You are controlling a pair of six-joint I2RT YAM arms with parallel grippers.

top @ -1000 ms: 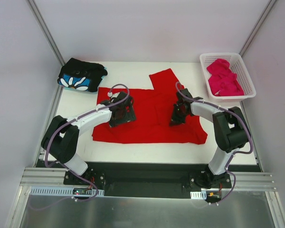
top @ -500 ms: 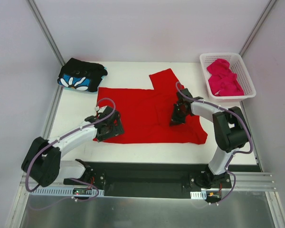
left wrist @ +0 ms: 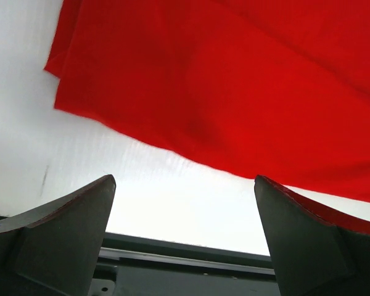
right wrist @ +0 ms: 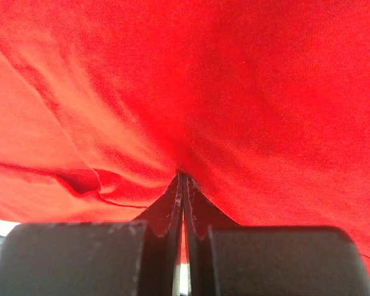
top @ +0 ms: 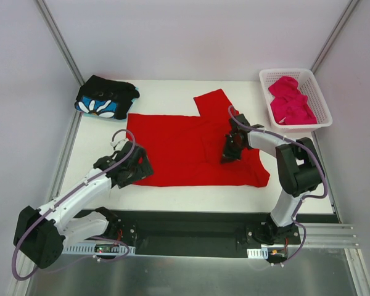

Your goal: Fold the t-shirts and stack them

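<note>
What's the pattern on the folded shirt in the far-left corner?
The folded shirt is black with blue-and-white flowers, best seen in the top external view.

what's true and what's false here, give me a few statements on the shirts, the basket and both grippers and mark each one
1. The red shirt lies spread on the table. True.
2. The left gripper is shut on the red shirt. False: its jaws stand wide open near the shirt's near left corner, holding nothing.
3. The pink shirt is in the basket. True.
4. The right gripper is open. False: it is shut, pinching the red shirt.
5. The black flowered shirt is in the basket. False: it sits on the table's far left corner.
</note>
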